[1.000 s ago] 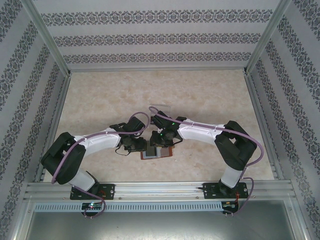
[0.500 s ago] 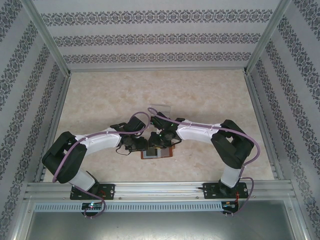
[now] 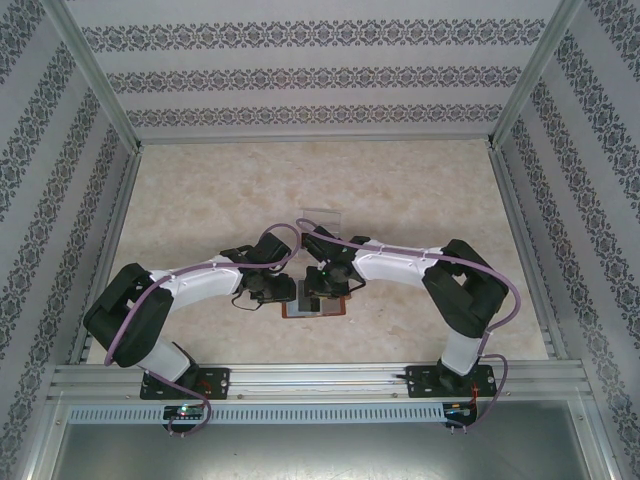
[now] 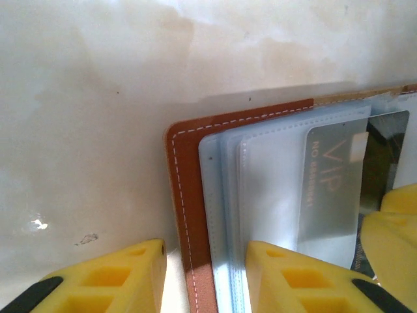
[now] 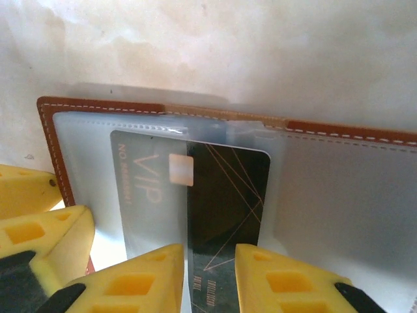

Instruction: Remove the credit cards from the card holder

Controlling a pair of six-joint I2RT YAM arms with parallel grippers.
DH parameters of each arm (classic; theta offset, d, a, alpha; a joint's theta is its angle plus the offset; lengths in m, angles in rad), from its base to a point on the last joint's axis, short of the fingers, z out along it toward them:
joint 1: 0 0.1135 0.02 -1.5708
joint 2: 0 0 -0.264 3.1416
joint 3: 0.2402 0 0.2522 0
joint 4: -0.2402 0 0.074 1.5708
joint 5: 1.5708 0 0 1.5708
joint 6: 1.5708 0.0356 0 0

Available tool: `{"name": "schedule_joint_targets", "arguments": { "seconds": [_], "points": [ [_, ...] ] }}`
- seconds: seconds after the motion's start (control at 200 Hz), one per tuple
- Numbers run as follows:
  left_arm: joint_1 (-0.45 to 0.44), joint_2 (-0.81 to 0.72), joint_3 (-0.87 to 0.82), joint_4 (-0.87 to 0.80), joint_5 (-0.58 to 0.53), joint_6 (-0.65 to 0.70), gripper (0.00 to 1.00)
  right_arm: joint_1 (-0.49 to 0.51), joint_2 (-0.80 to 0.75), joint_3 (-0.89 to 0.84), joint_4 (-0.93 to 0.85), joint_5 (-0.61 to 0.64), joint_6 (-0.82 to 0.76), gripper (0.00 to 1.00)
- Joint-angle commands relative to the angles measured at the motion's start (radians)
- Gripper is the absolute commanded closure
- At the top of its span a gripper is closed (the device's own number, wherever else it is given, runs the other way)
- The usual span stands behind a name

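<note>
Right hand (image 5: 208, 255) spread over dark card (image 5: 228, 189), card's long axis toward hand; left hand (image 4: 205, 248) spread.

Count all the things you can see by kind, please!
Arms: 2
Wallet: 1
Card: 1 showing
Tray: 1
Total: 5

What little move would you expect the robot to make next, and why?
Probably the right end effector should pull the dark card back toward itself: it already shows partly outside the clear sleeve of the card holder, while the left end effector straddles the holder's edge.
</note>
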Motion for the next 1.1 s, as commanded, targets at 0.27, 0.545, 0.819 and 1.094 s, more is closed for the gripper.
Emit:
{"name": "schedule_joint_targets", "arguments": {
  "seconds": [0.27,0.545,0.819,1.094],
  "points": [
    [0.01,0.022,-0.003,-0.059,-0.048,0.025,0.63,-0.058,-0.079,-0.072,0.058,-0.063,-0.006,0.72],
    [0.011,0.019,0.004,-0.073,-0.051,0.031,0.63,-0.085,-0.079,-0.188,0.277,-0.172,-0.016,0.72],
    [0.011,0.022,0.018,-0.09,-0.049,0.038,0.63,-0.093,-0.047,-0.231,0.385,-0.215,0.006,0.74],
    [0.01,0.03,0.024,-0.098,-0.048,0.039,0.63,-0.102,-0.03,-0.271,0.504,-0.26,0.049,0.77]
  ]
}}
